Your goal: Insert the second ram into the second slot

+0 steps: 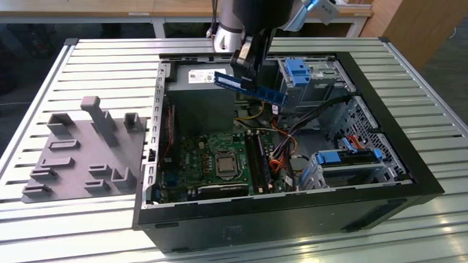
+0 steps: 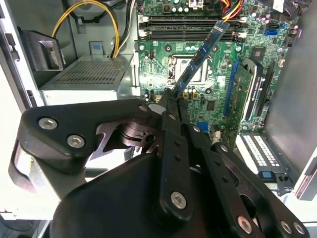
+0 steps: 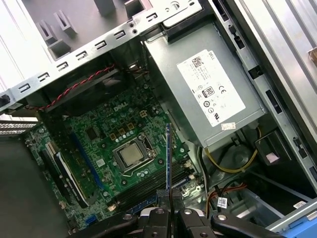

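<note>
- Second wrist view, nearest the camera: the black gripper (image 2: 173,99) has its fingers drawn narrow, pinching the second ram (image 2: 200,54) near its middle.
- The second ram is a thin blue stick slanting away from the fingers, with one end in the air over the motherboard (image 2: 158,64) and pointing toward the dark memory slots (image 2: 188,27). It is not seated in any slot.
- In the first wrist view the gripper (image 3: 170,196) holds the second ram (image 3: 168,158) edge-on, so it shows as a thin blue line above the green motherboard (image 3: 114,134) and beside the square processor socket (image 3: 131,156).
- Beyond that is the grey power supply (image 3: 198,84) with a white label (image 3: 210,89) of print and small symbols. Yellow cables (image 3: 233,163) loop next to it.
- In the exterior view the gripper (image 1: 245,68) hangs over the open computer case (image 1: 292,219). The second ram (image 1: 249,87) is tilted and well above the motherboard (image 1: 212,159) and the memory slots (image 1: 256,159).
- A pale sticker sits near the ram's end toward the exterior view's left, and its print is too small to read.
- The power supply (image 1: 197,82) carries its own small label (image 1: 199,75).
- The case rests on a slatted metal surface (image 1: 109,55). A grey holder block (image 1: 80,159) stands toward the exterior view's left.
</note>
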Controlling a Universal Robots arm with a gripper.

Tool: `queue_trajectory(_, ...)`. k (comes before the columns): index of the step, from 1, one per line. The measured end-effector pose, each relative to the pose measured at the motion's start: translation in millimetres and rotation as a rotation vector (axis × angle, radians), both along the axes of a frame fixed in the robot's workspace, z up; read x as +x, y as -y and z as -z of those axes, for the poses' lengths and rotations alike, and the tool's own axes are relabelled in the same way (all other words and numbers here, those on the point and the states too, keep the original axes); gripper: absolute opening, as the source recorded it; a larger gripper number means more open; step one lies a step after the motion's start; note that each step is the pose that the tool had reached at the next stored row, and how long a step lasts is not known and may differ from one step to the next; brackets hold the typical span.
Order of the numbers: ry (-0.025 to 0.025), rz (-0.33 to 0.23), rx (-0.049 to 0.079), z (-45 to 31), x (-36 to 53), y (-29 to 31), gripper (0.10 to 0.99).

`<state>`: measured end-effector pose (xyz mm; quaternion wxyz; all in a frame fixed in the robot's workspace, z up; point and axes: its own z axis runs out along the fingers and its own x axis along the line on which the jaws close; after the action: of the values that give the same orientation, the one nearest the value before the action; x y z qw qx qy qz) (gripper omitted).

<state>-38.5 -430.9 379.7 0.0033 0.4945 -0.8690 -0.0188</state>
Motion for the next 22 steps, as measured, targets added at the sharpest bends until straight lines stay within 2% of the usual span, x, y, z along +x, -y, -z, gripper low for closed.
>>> queue_trajectory(10,0.0,0.014,-0.005,0.0,0.1,1.1,0.133)
queue_trajectory(22,-0.0004,0.152,-0.014,0.0,0.0,1.1,0.133)
